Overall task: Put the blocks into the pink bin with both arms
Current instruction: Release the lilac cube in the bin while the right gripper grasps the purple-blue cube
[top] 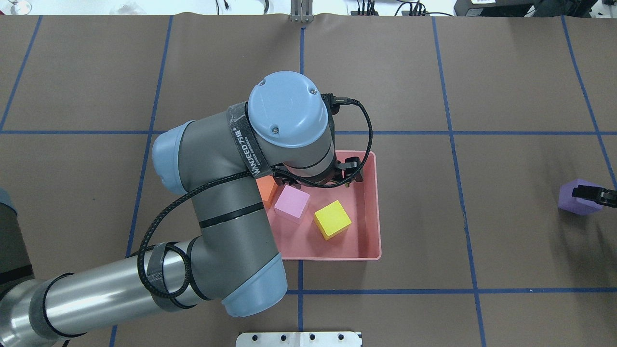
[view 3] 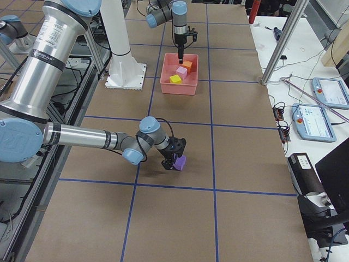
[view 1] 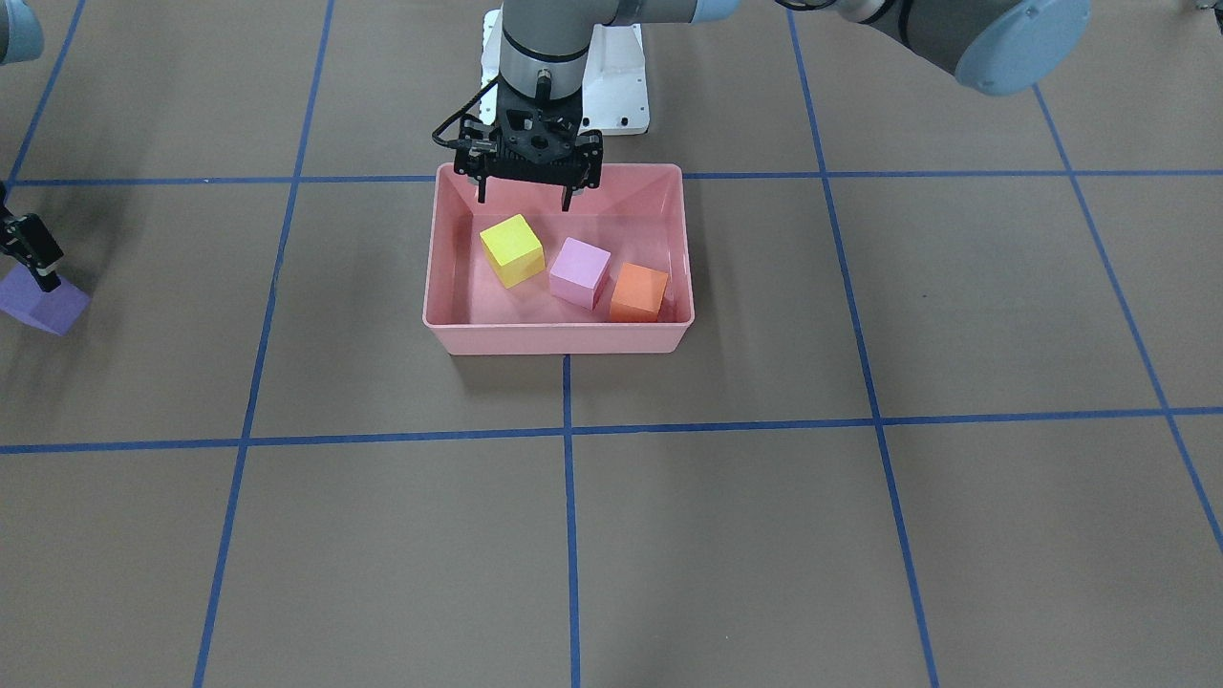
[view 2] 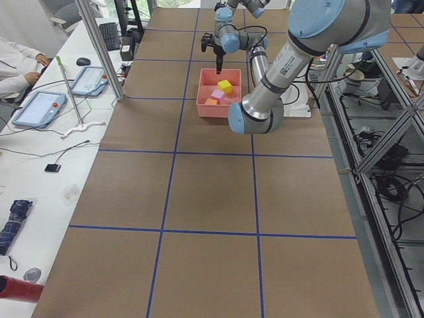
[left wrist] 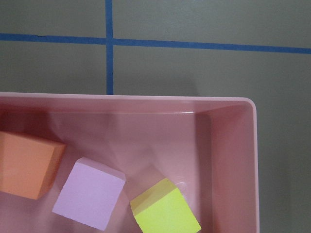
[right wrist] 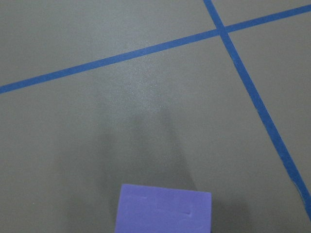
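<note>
Jaws spread, left arm (view 1: 543, 53) points straight down over pink bin (view 1: 559, 339).

Bright, even overhead light casts soft shadows on the table (view 1: 860, 535), with faint glare inside the pink bin (left wrist: 228, 160).

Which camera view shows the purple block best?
Overhead exterior: the purple block appears nearly whole, with clear edges. Front-facing cuts it at the frame edge; exterior right shows it small; the right wrist shows only part; the others miss it.
</note>
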Tool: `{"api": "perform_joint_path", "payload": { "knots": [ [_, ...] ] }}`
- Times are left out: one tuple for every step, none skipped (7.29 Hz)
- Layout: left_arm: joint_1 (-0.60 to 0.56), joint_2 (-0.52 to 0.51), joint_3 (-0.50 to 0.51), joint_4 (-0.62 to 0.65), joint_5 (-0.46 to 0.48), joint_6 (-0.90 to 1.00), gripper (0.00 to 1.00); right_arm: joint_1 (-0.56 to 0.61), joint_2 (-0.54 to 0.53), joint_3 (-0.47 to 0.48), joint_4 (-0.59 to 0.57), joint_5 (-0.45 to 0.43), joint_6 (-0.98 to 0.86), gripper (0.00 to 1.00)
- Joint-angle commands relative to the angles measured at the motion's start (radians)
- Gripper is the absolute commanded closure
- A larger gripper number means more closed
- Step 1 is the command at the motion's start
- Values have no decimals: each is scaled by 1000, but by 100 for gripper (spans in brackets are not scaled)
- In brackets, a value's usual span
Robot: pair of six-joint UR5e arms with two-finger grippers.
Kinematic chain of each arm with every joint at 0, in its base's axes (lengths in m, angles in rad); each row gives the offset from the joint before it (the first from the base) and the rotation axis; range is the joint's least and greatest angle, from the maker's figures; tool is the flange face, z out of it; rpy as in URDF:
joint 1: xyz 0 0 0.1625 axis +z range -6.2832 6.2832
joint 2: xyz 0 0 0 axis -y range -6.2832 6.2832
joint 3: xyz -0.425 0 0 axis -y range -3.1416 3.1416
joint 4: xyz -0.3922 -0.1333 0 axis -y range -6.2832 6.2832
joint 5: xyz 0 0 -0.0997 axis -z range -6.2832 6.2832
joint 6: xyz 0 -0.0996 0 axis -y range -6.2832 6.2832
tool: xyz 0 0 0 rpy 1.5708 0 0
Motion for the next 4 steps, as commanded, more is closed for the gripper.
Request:
{"api": "perform_joint_path", "payload": {
  "knots": [
    [0, 2, 0, 0, 1, 0, 0, -21, 3, 53, -95, -26, 2, 1],
    [-2, 3, 0, 0, 0, 0, 0, -43, 3, 47, -104, -47, 2, 1],
    [-2, 2, 2, 0, 1, 0, 0, -54, -5, 43, -107, -50, 2, 1],
    [-2, 2, 2, 0, 0, 0, 0, -61, -5, 37, -107, -50, 2, 1]
  ]
}}
